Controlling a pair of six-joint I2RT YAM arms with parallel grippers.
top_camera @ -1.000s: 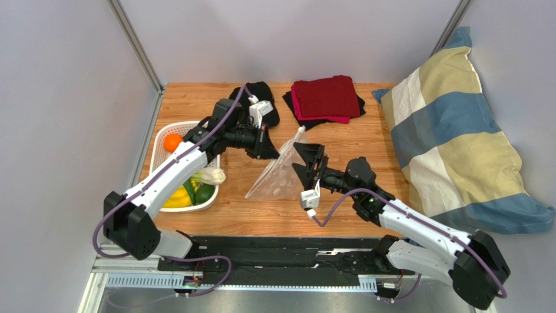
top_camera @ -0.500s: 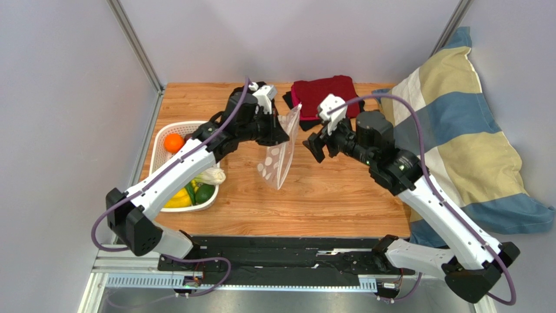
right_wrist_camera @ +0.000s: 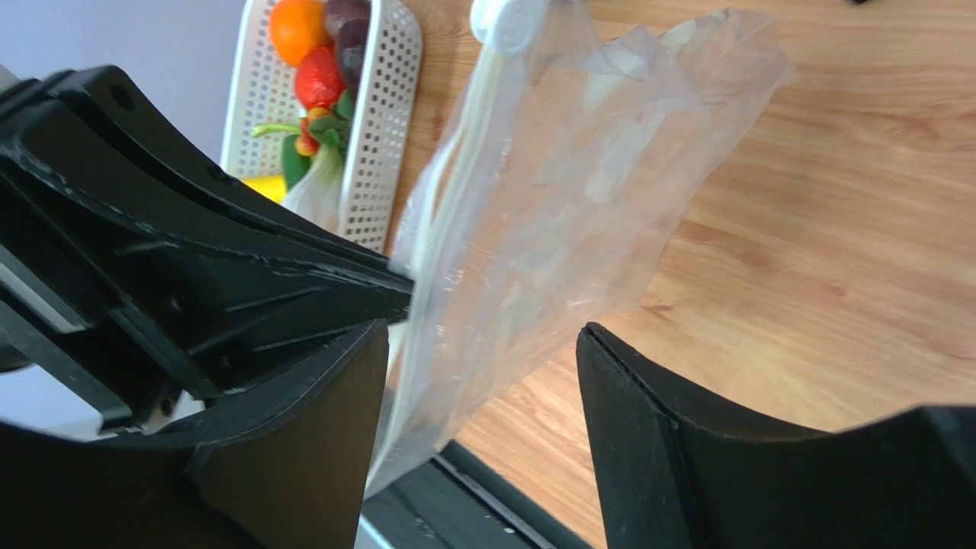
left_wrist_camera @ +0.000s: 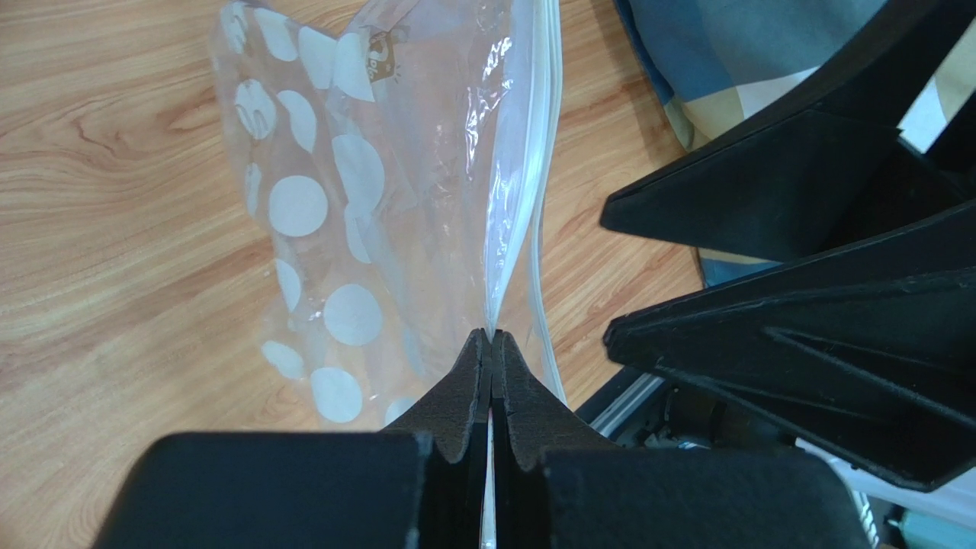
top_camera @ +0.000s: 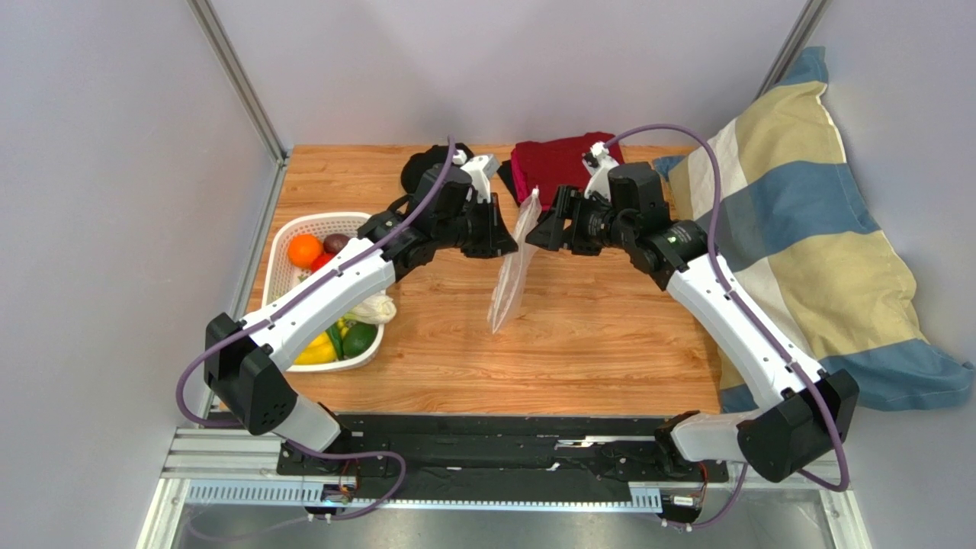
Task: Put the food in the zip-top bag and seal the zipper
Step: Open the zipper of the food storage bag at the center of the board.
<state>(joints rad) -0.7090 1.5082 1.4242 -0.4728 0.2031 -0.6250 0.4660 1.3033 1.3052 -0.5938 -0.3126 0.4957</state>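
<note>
Film this thin looks light, floppy and slick, so the zip-top bag (top_camera: 510, 269) is probably best taken by its stiffer zipper (left_wrist_camera: 548, 172). It hangs over mid-table from the left gripper (left_wrist_camera: 490, 355), which is pinched on that mouth edge. The right gripper (right_wrist_camera: 483, 343) stands apart, both fingers just short of the film. The food (top_camera: 304, 249) sits in the white basket (top_camera: 278, 235) at the left. No writing is legible.

I hold my right pincer (right_wrist_camera: 481, 343) with jaws apart, both just short of the zip-top bag (right_wrist_camera: 596, 160), which hangs down from 12 o'clock over the counter (right_wrist_camera: 836, 229). At 9 o'clock the left pincer (right_wrist_camera: 387, 293) meets the bag's edge. At 11 o'clock a white basket (right_wrist_camera: 384, 126) holds an orange (right_wrist_camera: 298, 29) and a red fruit (right_wrist_camera: 319, 80).
</note>
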